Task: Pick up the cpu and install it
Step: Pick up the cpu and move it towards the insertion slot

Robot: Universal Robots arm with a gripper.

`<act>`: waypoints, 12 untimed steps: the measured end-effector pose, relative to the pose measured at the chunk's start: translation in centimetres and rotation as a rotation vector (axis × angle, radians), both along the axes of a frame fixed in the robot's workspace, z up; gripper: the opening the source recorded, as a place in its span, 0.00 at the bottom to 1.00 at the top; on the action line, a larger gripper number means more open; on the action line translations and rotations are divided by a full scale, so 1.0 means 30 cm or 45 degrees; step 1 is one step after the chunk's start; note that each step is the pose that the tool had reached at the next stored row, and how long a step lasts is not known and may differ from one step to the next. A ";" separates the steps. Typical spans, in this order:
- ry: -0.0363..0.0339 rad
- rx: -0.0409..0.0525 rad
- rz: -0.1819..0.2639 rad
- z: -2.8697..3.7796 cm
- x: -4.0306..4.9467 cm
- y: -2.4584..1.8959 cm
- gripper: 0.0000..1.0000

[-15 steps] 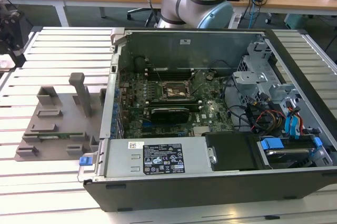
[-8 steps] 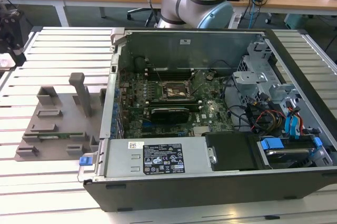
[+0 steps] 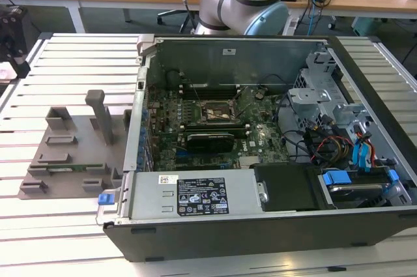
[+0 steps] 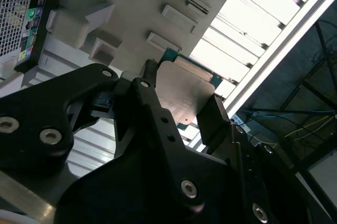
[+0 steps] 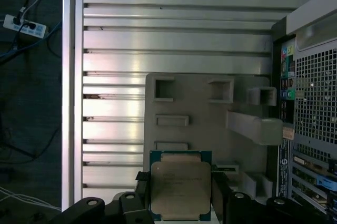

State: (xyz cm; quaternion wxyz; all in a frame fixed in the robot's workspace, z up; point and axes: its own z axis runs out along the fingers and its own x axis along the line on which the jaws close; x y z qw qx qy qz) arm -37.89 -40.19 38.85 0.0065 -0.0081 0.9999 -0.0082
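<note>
Holding cpu [image 5: 179,190] over grey tray [image 5: 200,105], gripper [image 5: 181,182] clamping its opposite edges; pick step seemingly wrapping up, install pending, calling for squaring chip over socket [image 3: 218,111].

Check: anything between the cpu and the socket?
The gripper grips the cpu over the grey fixture, outside the case. The case wall stands between that fixture and the motherboard. From above, nothing visible covers the socket.
</note>
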 end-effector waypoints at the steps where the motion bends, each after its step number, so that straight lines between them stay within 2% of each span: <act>1: 0.0004 0.000 0.000 0.001 0.005 0.000 0.55; 6: -0.0001 0.000 0.000 0.000 0.047 0.001 0.55; 8: 0.0001 0.000 0.000 0.000 0.093 0.002 0.55; 10: 0.0000 0.000 0.000 0.000 0.107 0.002 0.55; 12: 0.0001 -0.001 0.000 0.000 0.133 0.002 0.55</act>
